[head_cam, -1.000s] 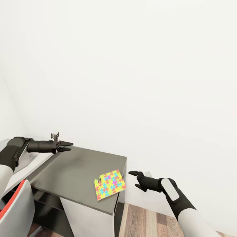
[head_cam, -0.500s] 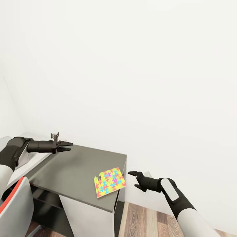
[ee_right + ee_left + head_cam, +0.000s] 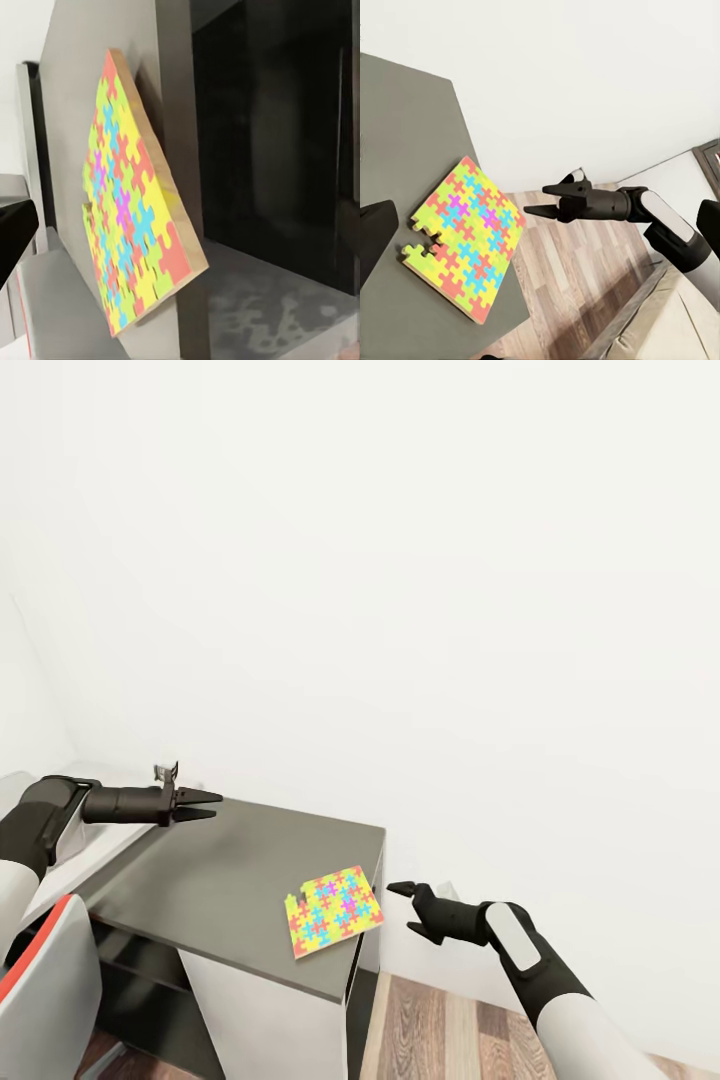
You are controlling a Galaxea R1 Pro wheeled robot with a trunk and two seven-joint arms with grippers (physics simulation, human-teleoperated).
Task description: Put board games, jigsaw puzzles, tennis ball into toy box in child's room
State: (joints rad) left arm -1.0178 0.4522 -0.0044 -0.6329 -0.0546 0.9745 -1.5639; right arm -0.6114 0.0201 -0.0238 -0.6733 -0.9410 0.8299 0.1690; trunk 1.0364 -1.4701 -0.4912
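Lying flat on the dark-grey corner section of the counter (image 3: 230, 880), a jigsaw puzzle (image 3: 333, 910) is sitting at the corner nearest the right arm, one corner poking slightly past the counter's edge. In the head view it is resting at about 6 o'clock, low and centre. The right gripper (image 3: 410, 909) is hovering just beside the puzzle, at about 3 o'clock from it, off the counter's side and over the wood floor (image 3: 440, 1030), its fingers spread apart and holding nothing. The left gripper (image 3: 205, 805) is hanging above the counter's far edge, at about 10 o'clock from the puzzle and well apart from it, its two fingers spread wide apart and holding nothing. A red-and-white chair (image 3: 45, 990) is standing at about 8 o'clock. In the left wrist view, the puzzle (image 3: 461, 236) is showing a notch in one corner.
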